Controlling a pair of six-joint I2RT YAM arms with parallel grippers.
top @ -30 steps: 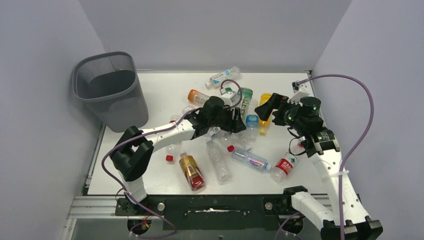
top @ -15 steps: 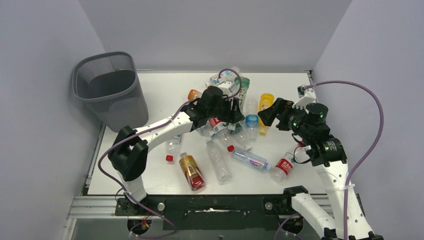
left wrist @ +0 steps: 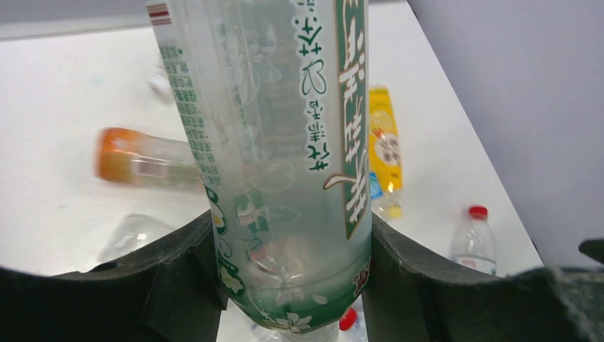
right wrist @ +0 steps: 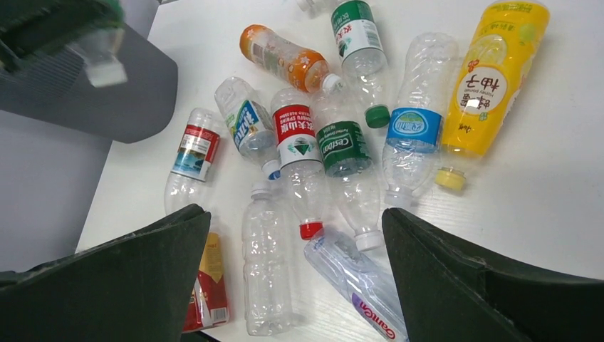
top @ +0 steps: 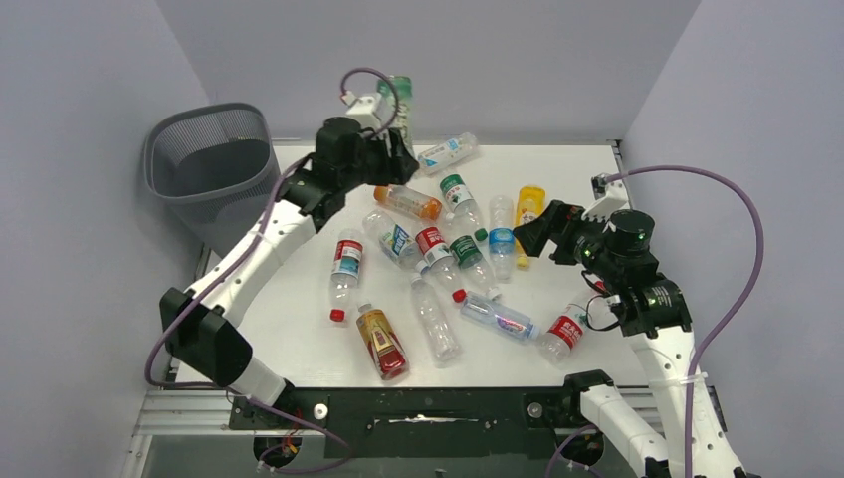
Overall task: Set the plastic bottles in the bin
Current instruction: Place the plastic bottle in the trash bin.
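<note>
Both arms have shifted within the last second. Nearest, the right gripper point(top: 533, 237) hangs over the right side of the heap with its jaws spread wide and nothing between them; its arm has shifted only a little. The plastic bottles point(top: 432, 244) lie scattered across the middle of the table point(top: 557, 169), most on their sides and several touching, with an amber bottle point(top: 382, 342) toward the near edge and a yellow bottle point(top: 527, 204) just beyond the right gripper. An orange bottle point(top: 408, 202), half covered by the left arm before, now lies in full view.

Farther back, the left gripper point(top: 393, 139) has risen out of the middle of the heap and swung toward the back left. It is clenched on a green-labelled bottle point(left wrist: 285, 142), clear-walled, raised off the table near the back wall point(top: 498, 60). That bottle is to the right of the bin point(top: 244, 224), not over it.

The table is white and flat, with a metal rail point(top: 199, 408) along its near edge. The dark mesh bin stands at the far left corner. Pale lilac walls close in the back and both sides.
</note>
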